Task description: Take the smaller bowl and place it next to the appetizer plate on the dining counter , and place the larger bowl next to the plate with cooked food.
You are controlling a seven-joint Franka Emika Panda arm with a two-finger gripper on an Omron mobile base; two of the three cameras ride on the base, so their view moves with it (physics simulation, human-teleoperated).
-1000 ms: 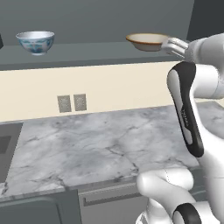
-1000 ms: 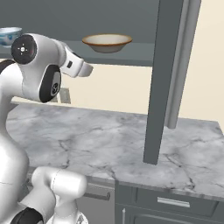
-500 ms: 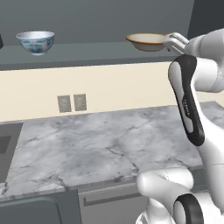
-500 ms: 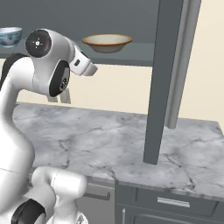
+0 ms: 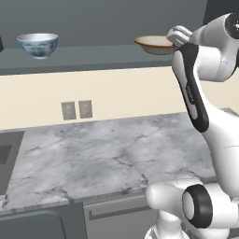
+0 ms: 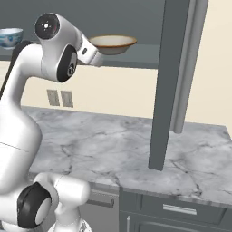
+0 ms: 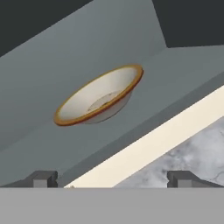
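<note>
The larger bowl [image 5: 156, 44], wide, tan and orange-rimmed, sits on a grey wall shelf [image 5: 93, 56]. It also appears in the right base view [image 6: 113, 44] and tilted in the hand view [image 7: 98, 96]. My gripper [image 7: 111, 178] is open with nothing between its fingertips, and it faces this bowl from a short way off. The white hand [image 6: 89, 52] hangs level with the shelf, just beside the bowl's rim. The smaller bowl [image 5: 38, 44], blue-and-white, stands further left on the same shelf [image 6: 9, 37]. The appetizer plate, the plate with cooked food and the dining counter are out of view.
A grey-veined marble cabinet counter [image 5: 102, 154] runs below the shelf, with two wall outlets [image 5: 77, 109] above it and a sink edge [image 5: 7, 154] at far left. A dark grey open cabinet door hangs above the counter to the right of the shelf.
The arm has lifted the hand up and in toward the larger bowl. Both bowls have stayed in place and the jaws have stayed open.
</note>
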